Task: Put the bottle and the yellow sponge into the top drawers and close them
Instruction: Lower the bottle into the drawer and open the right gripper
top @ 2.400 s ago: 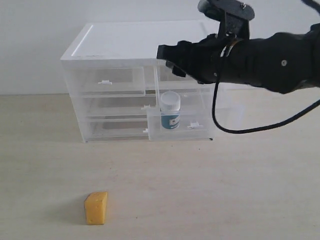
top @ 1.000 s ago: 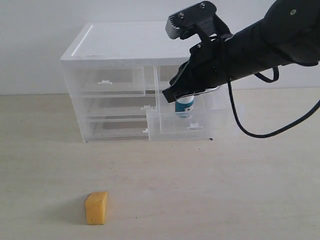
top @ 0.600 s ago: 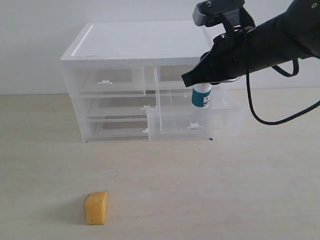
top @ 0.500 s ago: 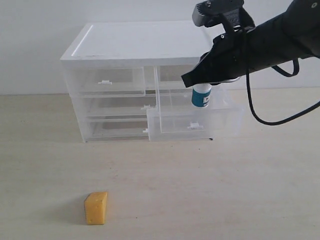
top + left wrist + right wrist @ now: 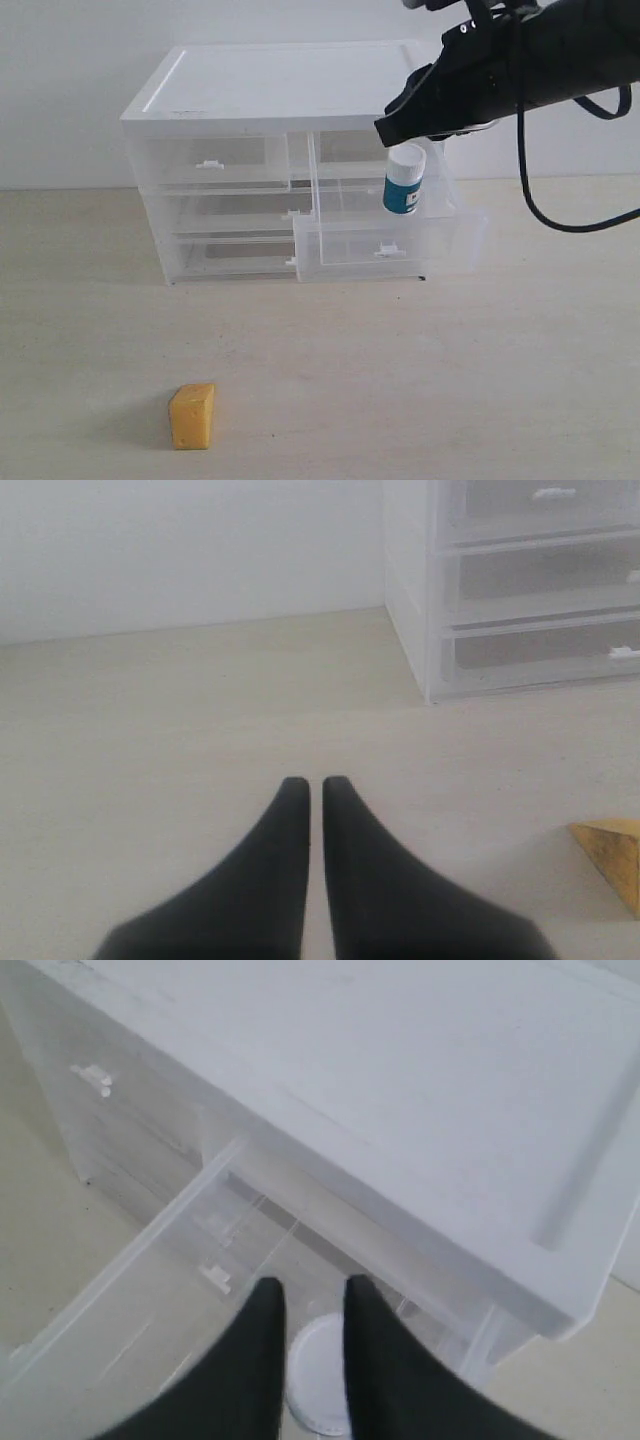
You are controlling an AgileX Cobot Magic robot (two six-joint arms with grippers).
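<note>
The bottle [image 5: 403,184], teal with a white cap, stands in the pulled-out right top drawer [image 5: 352,252], toward its back right. My right gripper [image 5: 389,131] hovers just above the cap. In the right wrist view its fingers [image 5: 309,1287] are slightly parted, and the white cap [image 5: 318,1385] shows below the gap, untouched. The left top drawer [image 5: 214,164] is pushed in. The yellow sponge [image 5: 192,415] lies on the table far in front of the cabinet. My left gripper [image 5: 314,782] is shut and empty above the table, with the sponge [image 5: 612,852] off to one side.
The white-topped cabinet [image 5: 270,85] stands at the back of the table, with two wider drawers [image 5: 225,255] pushed in below. The open drawer's clear front wall [image 5: 150,1260] juts out toward the table. A black cable [image 5: 545,215] hangs from the right arm.
My right gripper had carried the bottle from the drawer's left side to its right. It has now brought its fingers closer together and lifted, which uncovers the cap. The left gripper and the sponge stayed still.
</note>
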